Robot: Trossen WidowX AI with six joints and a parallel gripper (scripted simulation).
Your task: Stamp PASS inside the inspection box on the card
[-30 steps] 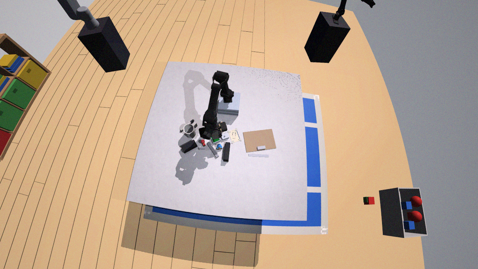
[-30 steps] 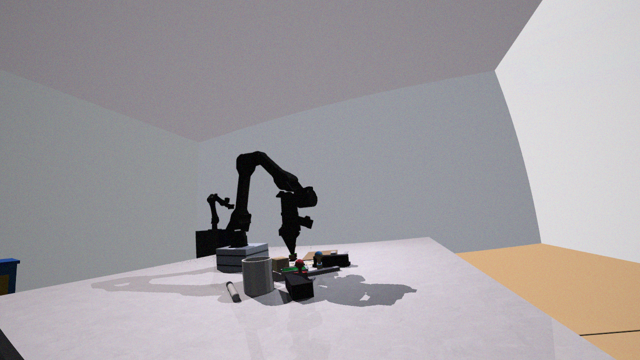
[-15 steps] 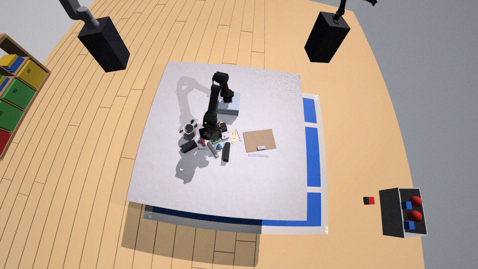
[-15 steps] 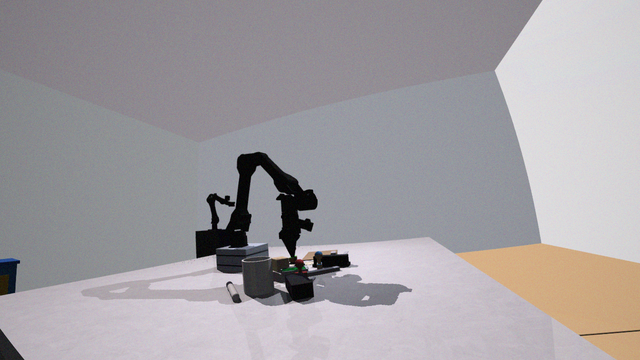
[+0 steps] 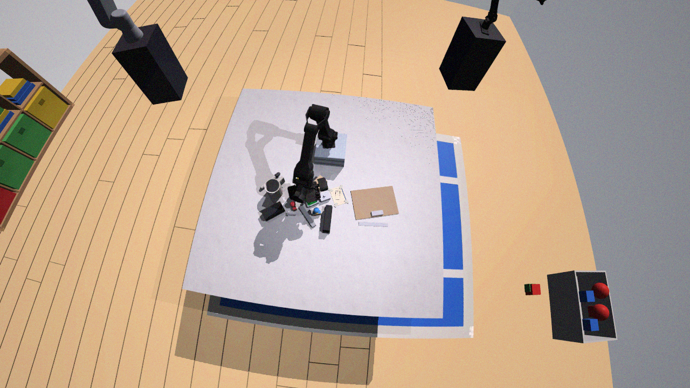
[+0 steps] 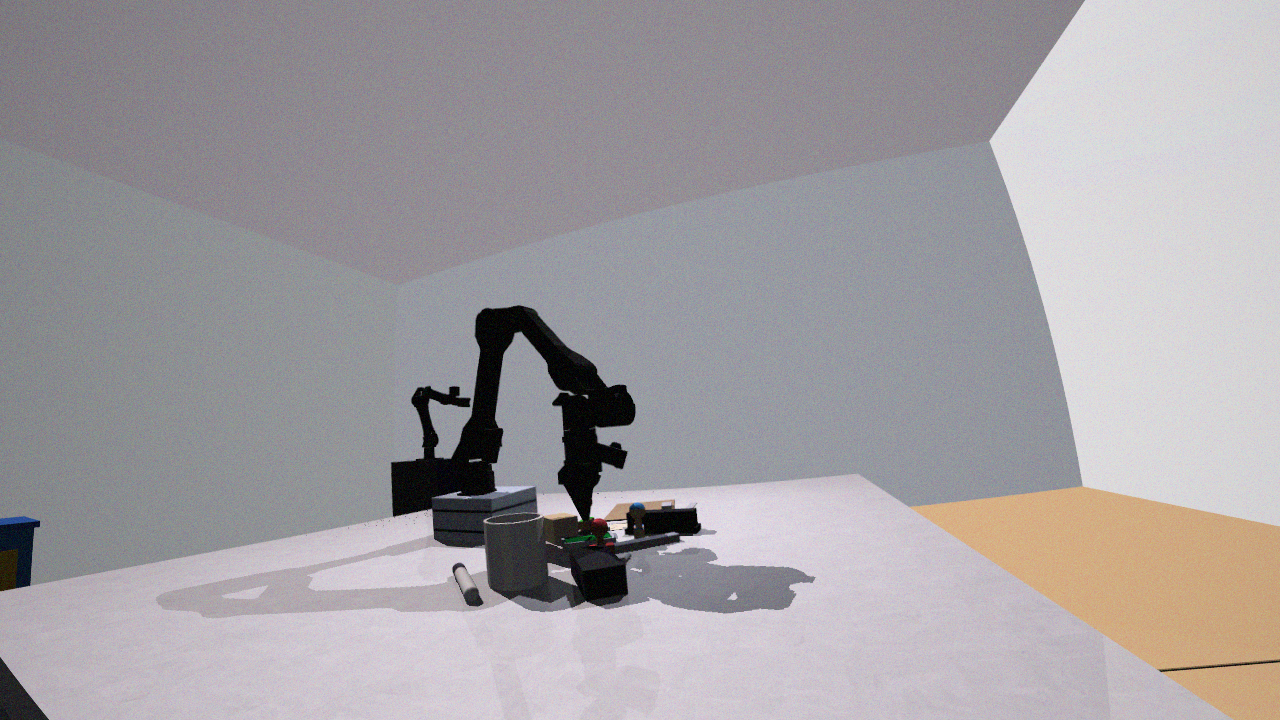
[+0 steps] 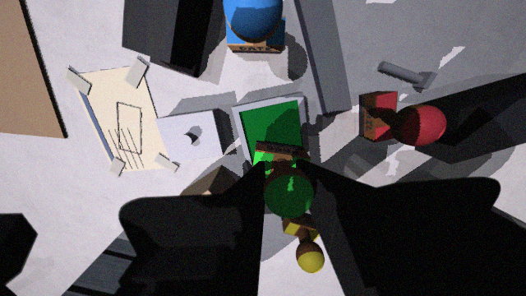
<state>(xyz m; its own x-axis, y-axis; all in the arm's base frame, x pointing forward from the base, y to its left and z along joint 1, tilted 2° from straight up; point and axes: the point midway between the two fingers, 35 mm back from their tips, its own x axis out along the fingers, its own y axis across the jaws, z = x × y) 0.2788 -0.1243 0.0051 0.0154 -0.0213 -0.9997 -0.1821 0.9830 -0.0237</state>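
Observation:
My gripper [image 5: 311,195] [image 6: 583,517] [image 7: 279,166] is shut on the green-knobbed stamp [image 7: 289,197], upright over the near edge of the green ink pad [image 5: 312,203] [image 7: 267,119]. Its lettering is too dark to read, and contact with the pad cannot be told. The cream card [image 5: 340,200] [image 7: 100,88] lies left of the pad in the wrist view, held by small corner pieces. Its outlined inspection box [image 7: 141,127] shows no print inside; several thin dark lines cross its lower part. The stamp's underside is hidden.
A white lid [image 7: 177,144] lies between card and pad. Blue [image 7: 255,20], red [image 7: 423,125] and yellow [image 7: 311,261] stamps stand around. Black blocks [image 7: 149,33] [image 6: 599,574], a grey bar [image 7: 329,62], a wooden block [image 7: 211,181], a mug [image 5: 272,185] [image 6: 516,555] and a brown board [image 5: 373,200] are nearby.

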